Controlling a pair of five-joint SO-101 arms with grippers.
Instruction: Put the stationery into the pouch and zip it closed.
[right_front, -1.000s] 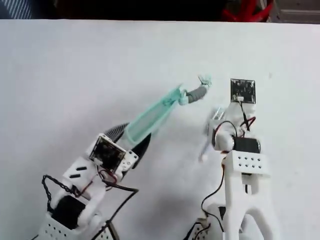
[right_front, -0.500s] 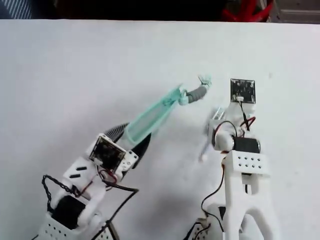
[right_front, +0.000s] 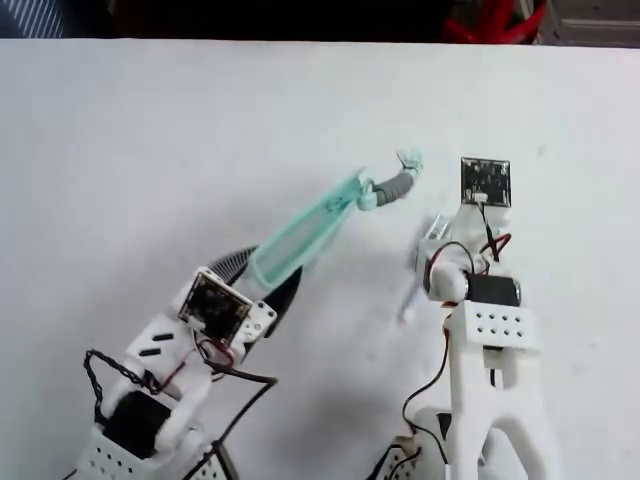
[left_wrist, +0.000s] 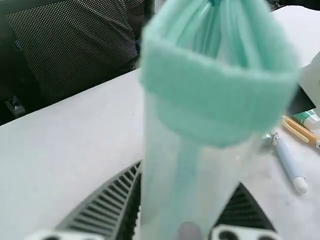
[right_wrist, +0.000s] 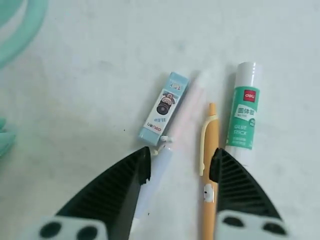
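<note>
Over pen (right_wrist: 207, 140): right pincer (right_wrist: 180, 157) spread wide | left pincer (left_wrist: 187, 210) clamps pouch (left_wrist: 215, 90)

Your pouch (left_wrist: 215, 95) blurs against the left wrist lens. Its top runs off the frame, and it covers the gap inside the left gripper (left_wrist: 189, 175). The glue stick (left_wrist: 307, 119) and orange pen (left_wrist: 300, 131) are clipped at that frame's edge. From overhead, the right arm (right_front: 485, 330) hides most of the stationery (right_front: 408, 303). Right wrist view: the white pen (right_wrist: 159, 167) slips behind one finger of the right gripper (right_wrist: 181, 152), and the orange pen's tip leaves the frame.
</note>
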